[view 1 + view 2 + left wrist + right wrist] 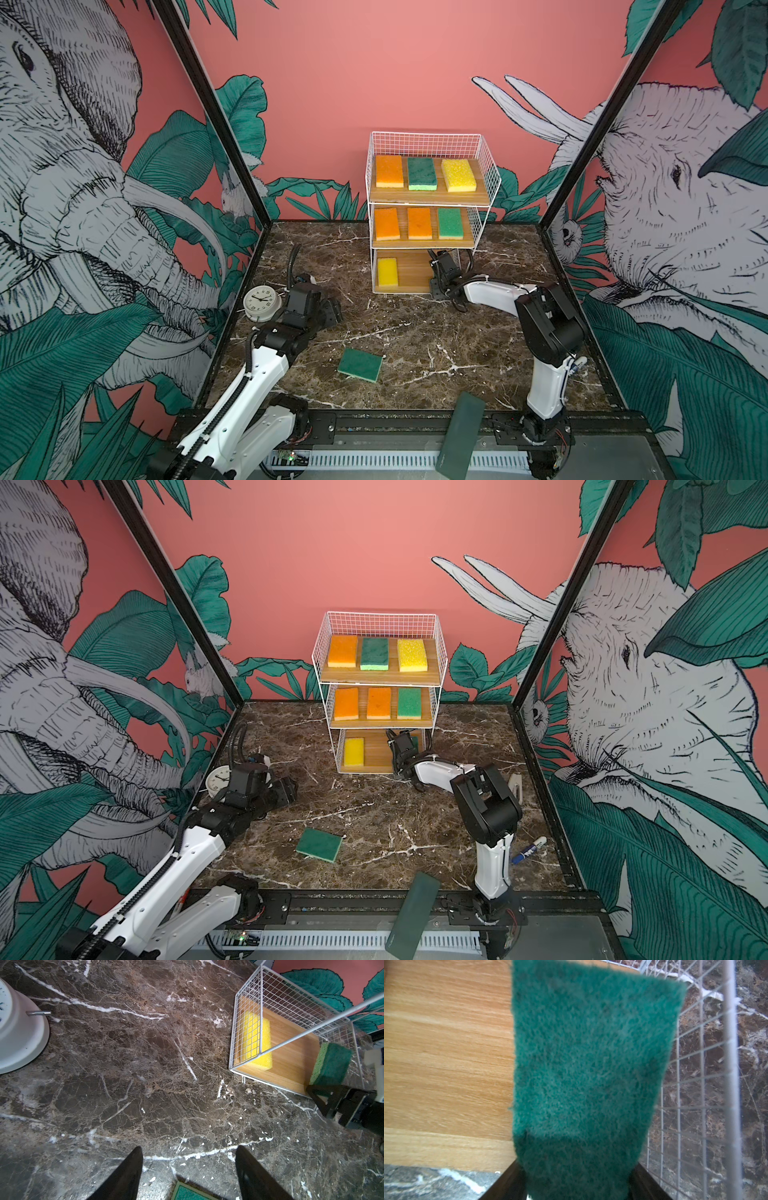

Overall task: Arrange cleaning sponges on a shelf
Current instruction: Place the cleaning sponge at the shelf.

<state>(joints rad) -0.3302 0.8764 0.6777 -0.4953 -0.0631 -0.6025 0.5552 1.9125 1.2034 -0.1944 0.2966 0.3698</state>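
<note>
Here, a green rectangular foam sponge with a dark scouring face (587, 1076) sat between the black fingers of the right gripper (578, 1176), which was clamped on its near end. In the left wrist view it lay roughly flat over the lowest light wooden board (411, 270) of the three-tier white wire shelf (488, 178). It hung toward the right of that board, just beside the wire side wall.

A yellow foam sponge (387, 272) lay flat at the board's left end, apart from the held one.

On the middle board, left to right, lay an orange sponge (387, 223), a second orange sponge (419, 223) and a green sponge (451, 223). The top board held an orange pad (389, 171), a dark green pad (422, 173) and a yellow pad (458, 175).

A loose green sponge (360, 364) lay flat on the dark brown marble tabletop (415, 332), lower centre in both top views. The left gripper (189, 1147) hovered left of centre with its fingers spread wide, gripping nothing, near a white round alarm clock (262, 301). A long dark grey-green slab (459, 432) rested at the front edge.
</note>
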